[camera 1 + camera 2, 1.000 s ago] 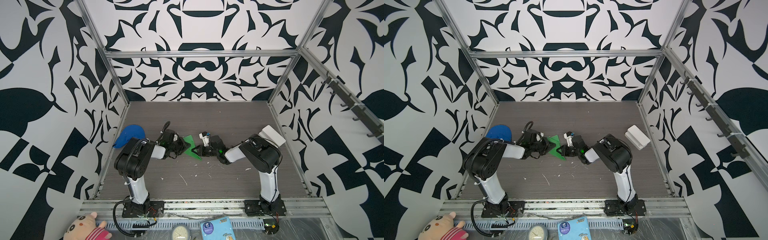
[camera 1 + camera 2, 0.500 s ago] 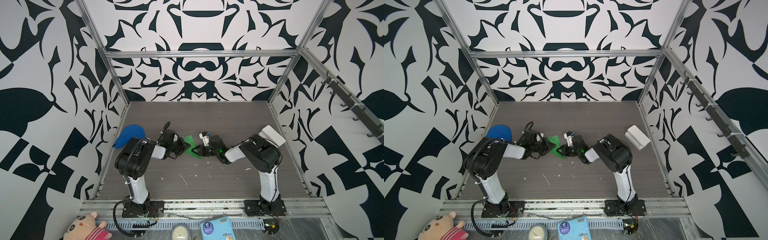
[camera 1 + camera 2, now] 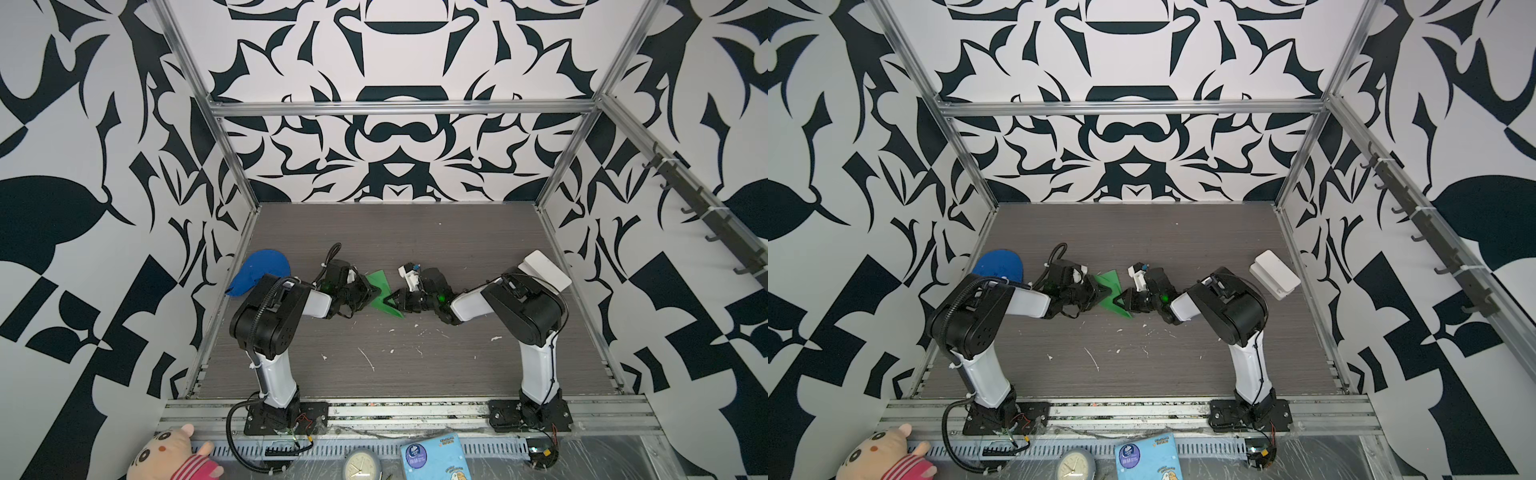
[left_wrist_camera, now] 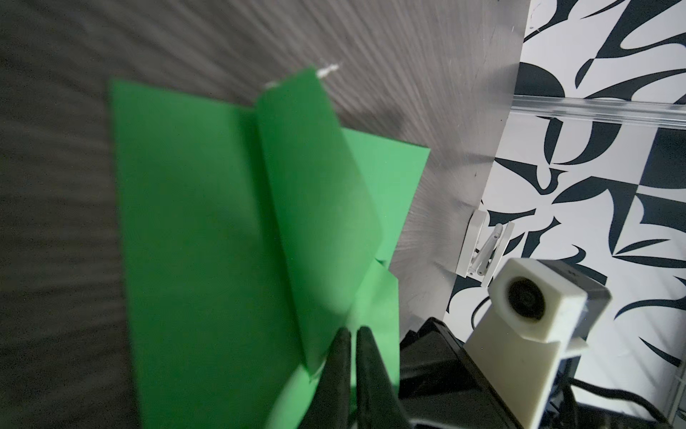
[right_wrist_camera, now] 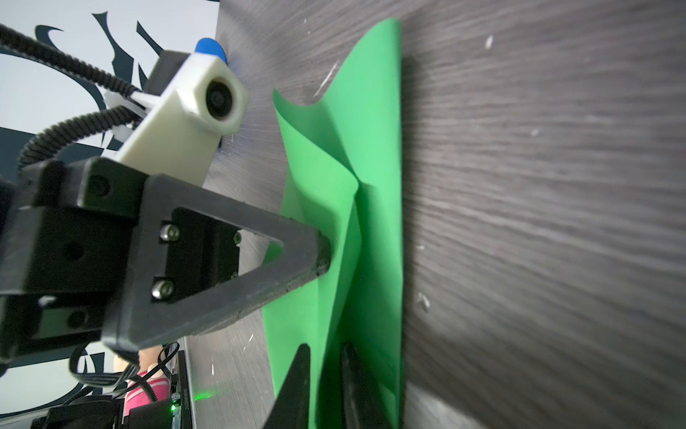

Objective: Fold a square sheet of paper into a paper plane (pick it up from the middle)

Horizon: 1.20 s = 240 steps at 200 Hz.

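Observation:
The square sheet of paper [image 3: 380, 289] [image 3: 1111, 286] is bright green and folded into a pointed wedge with raised flaps, a rough paper plane shape, lying mid-table between both arms. My left gripper [image 3: 369, 291] [image 3: 1098, 289] is on its left edge. In the left wrist view the left gripper [image 4: 353, 333] is shut on a raised fold of the paper [image 4: 208, 223]. My right gripper [image 3: 392, 297] [image 3: 1121, 299] meets the paper from the right. In the right wrist view the right gripper [image 5: 324, 351] stands slightly open, with a flap of the paper [image 5: 378, 223] between its fingers.
A blue cloth cap [image 3: 255, 275] [image 3: 996, 266] lies at the left wall behind the left arm. A white box [image 3: 547, 271] [image 3: 1275, 279] sits at the right wall. Small white scraps [image 3: 366, 358] dot the grey table in front of the arms.
The right gripper's fingers have parted a little around the paper flap. The left gripper keeps its hold and both arms stay almost where they were.

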Motion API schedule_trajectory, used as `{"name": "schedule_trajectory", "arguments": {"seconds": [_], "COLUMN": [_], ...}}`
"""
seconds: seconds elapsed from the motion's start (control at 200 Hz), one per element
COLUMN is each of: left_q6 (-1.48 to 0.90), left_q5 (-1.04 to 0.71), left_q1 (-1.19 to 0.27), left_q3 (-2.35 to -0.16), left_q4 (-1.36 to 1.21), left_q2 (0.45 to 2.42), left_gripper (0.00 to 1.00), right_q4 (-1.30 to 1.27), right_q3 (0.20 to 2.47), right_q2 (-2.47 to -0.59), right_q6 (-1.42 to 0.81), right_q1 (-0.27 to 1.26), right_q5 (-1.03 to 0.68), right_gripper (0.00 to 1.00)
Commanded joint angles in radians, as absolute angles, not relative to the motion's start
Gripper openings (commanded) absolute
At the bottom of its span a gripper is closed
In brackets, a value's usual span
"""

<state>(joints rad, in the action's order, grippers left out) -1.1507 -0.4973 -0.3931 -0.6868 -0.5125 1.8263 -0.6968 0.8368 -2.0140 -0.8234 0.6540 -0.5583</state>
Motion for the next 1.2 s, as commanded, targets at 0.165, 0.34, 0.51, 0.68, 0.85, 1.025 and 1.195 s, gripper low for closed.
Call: {"name": "schedule_trajectory", "arguments": {"seconds": [0.165,0.34,0.51,0.68,0.85,1.025,1.195], "left_q6": [-1.137,-1.14,-1.139,-1.14,-1.145,-1.142,-1.123], "left_q5": [-0.497,-0.498,-0.497,-0.501,-0.518,-0.531,-0.523], "left_q1": [-0.394,-0.394,-0.395,-0.395,-0.394,-0.395,-0.394], "left_q3": [-0.674,-0.673,-0.672,-0.673,-0.68,-0.672,-0.641], "left_q4": [-0.512,-0.513,-0.513,-0.514,-0.539,-0.566,-0.547], "left_q2": [1.847,1.845,1.844,1.84,1.828,1.785,1.736], "left_gripper": [0.1,0.1,0.1,0.1,0.13,0.2,0.22], "right_q4": [-0.579,-0.541,-0.515,-0.495,-0.512,-0.52,-0.531], "right_q3": [0.832,0.818,0.798,0.781,0.755,0.746,0.737], "right_q2": [-1.946,-1.921,-1.888,-1.879,-1.887,-1.907,-1.917], "right_q6": [-0.798,-0.784,-0.78,-0.783,-0.804,-0.786,-0.787], "right_q1": [0.65,0.649,0.646,0.646,0.646,0.646,0.646], "right_q5": [-0.554,-0.557,-0.552,-0.526,-0.502,-0.491,-0.485], "right_gripper": [0.2,0.2,0.2,0.14,0.1,0.1,0.08]}}
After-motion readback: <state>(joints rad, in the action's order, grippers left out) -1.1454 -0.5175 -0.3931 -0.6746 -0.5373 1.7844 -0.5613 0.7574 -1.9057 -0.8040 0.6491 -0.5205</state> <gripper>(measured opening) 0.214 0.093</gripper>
